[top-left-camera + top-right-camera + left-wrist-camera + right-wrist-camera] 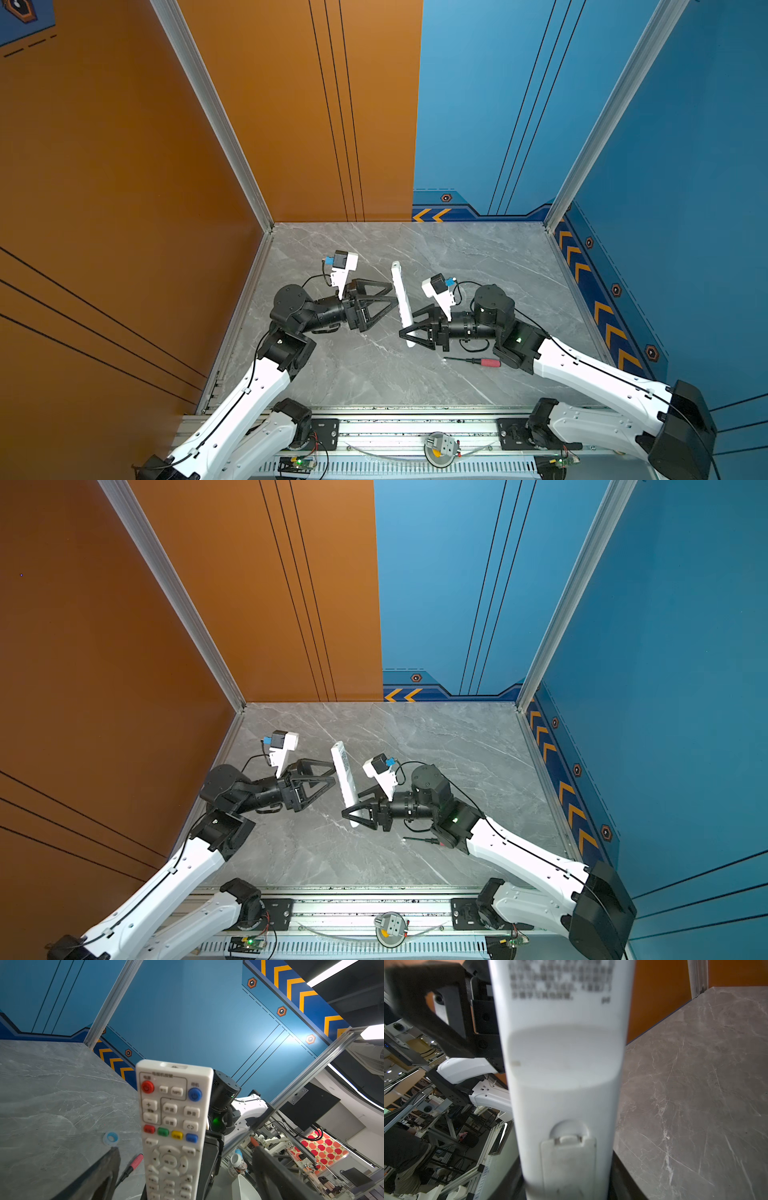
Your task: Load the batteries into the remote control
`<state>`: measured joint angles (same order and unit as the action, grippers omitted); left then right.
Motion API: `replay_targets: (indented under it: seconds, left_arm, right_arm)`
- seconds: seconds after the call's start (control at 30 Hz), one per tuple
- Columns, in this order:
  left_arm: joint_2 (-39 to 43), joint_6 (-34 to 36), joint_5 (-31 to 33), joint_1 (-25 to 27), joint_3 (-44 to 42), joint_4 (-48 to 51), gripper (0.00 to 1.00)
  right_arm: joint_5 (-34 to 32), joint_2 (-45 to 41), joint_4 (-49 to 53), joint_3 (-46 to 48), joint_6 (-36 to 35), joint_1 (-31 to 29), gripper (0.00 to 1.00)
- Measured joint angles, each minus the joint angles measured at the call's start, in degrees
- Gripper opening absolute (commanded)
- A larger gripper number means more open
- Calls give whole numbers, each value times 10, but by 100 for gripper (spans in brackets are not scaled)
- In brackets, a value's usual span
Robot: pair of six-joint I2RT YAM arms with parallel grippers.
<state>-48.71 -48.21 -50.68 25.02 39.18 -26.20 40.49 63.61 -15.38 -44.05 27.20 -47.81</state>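
Note:
The remote control (pixel 401 297) (pixel 345 775) is a long white bar held up above the grey table, tilted. My right gripper (pixel 409 326) (pixel 352 806) (pixel 566 1188) is shut on its lower end. In the right wrist view its plain back (pixel 564 1084) faces the camera, with the battery cover (pixel 569 1159) closed. My left gripper (pixel 392 295) (pixel 332 772) (pixel 186 1150) is open at the remote's middle, its fingers wide to either side of the button face (pixel 172 1126) and apart from it. The batteries are not in view.
A screwdriver (pixel 473 360) (pixel 424 840) (pixel 128 1167) with a red handle lies on the table below my right arm. A small blue ring (pixel 111 1137) lies flat on the table. An orange wall stands at the left, blue walls at the back and right.

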Motion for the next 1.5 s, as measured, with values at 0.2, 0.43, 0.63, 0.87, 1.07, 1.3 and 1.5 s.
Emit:
replay_targets:
  seconds: [0.2, 0.43, 0.63, 0.87, 1.07, 1.3, 1.5]
  left_arm:
    - [-13, 11, -2, 16, 7, 0, 91]
    - [-18, 22, -2, 30, 14, 0, 79]
    - [-25, 26, -2, 43, 24, -2, 70]
    - [-27, 33, -1, 47, 25, -2, 58]
    - [-27, 39, 1, 47, 25, -2, 49]
    - [-28, 39, 1, 47, 25, -2, 36]
    - [-28, 39, 1, 47, 25, -2, 26]
  right_arm:
    - [25, 0, -22, 0, 9, 0, 15]
    - [35, -7, -23, 0, 12, 0, 16]
    - [43, -7, -23, 0, 12, -2, 15]
    - [45, -7, -24, 0, 11, -3, 15]
    - [46, -7, -27, 0, 12, -5, 15]
    - [46, -7, -27, 0, 12, -5, 18]
    - [45, -8, -26, 0, 11, -5, 36]
